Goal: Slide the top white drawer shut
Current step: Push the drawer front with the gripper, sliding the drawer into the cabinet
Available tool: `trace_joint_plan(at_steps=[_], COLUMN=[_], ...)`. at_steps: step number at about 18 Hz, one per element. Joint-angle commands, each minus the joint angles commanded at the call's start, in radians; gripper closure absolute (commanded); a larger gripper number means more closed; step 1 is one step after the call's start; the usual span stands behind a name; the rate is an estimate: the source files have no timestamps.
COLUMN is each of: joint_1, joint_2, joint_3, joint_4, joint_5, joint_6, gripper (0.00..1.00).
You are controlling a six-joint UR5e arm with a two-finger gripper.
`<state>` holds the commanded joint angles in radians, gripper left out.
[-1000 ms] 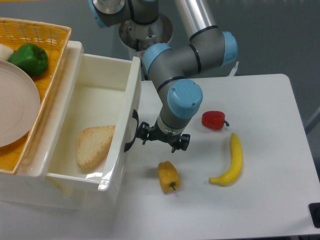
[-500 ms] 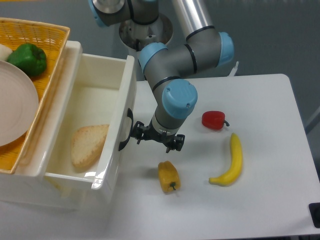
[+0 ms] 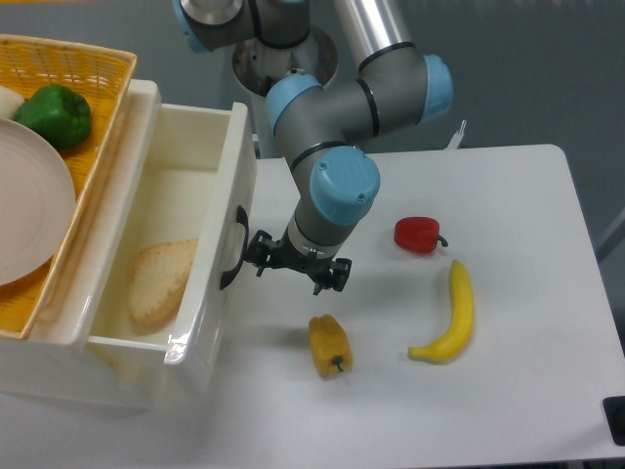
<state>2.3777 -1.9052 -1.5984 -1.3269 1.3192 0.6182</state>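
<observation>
Top white drawer (image 3: 195,264) further in; pincer (image 3: 293,264) apparently against it

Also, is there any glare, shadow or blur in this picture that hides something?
In the camera view, a bright glare spot sits on the near rim of the top white drawer. The gripper is dark and small, so its jaws are hard to read. A soft shadow lies on the table under the arm. The bread, yellow pepper and banana look sharp.

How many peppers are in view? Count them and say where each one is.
3. Green pepper in the yellow basket; red pepper on the table; yellow pepper on the table near the gripper. Others may be hidden.
</observation>
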Motion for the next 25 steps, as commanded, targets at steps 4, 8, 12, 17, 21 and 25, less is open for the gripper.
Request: trace_joint_plan(at_steps=[4,8,12,17,21,25], joint_1=[-0.018,-0.032,-0.055,-0.078,-0.097,-0.107], joint_2=[0.005,0.005,0.005,0.005,0.005,0.005], joint_3=[0.000,0.000,0.000,0.002,0.003,0.008], joint_4=[0.000,0.002,0.003,0.005,0.009,0.011], joint_5=[-0.002,0.000,0.005,0.005,0.006,0.006], joint_6=[0.000,0.000,0.003,0.003,0.009,0.011], gripper=[0.00,0.00,0.00,0.00,0.00,0.00])
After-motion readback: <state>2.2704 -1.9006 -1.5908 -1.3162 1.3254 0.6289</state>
